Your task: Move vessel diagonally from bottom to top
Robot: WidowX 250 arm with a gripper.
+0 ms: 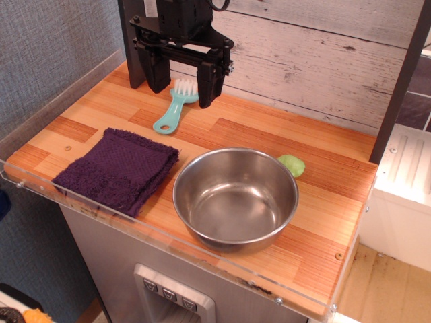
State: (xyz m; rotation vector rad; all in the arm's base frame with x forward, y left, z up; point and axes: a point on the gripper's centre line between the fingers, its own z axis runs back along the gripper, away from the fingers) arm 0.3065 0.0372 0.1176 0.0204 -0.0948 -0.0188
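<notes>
Observation.image shows the gripper [182, 87] open and empty, far from the steel bowl [236, 197], whose slick rolled rim could slip or nudge the green object [292, 165].

bowl [236, 198] right of cloth [118, 170], brush [175, 106] behind

Whitewashed plank wall [323, 60], wooden countertop [269, 134], grey textured wall [47, 54]

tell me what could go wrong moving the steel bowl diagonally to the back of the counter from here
1. The bowl is shiny with a rolled rim, so the open gripper might slip off it.
2. The green object sits right against the bowl's far side and could get pushed.
3. The teal brush lies toward the back left; the bowl may hit it.
</notes>
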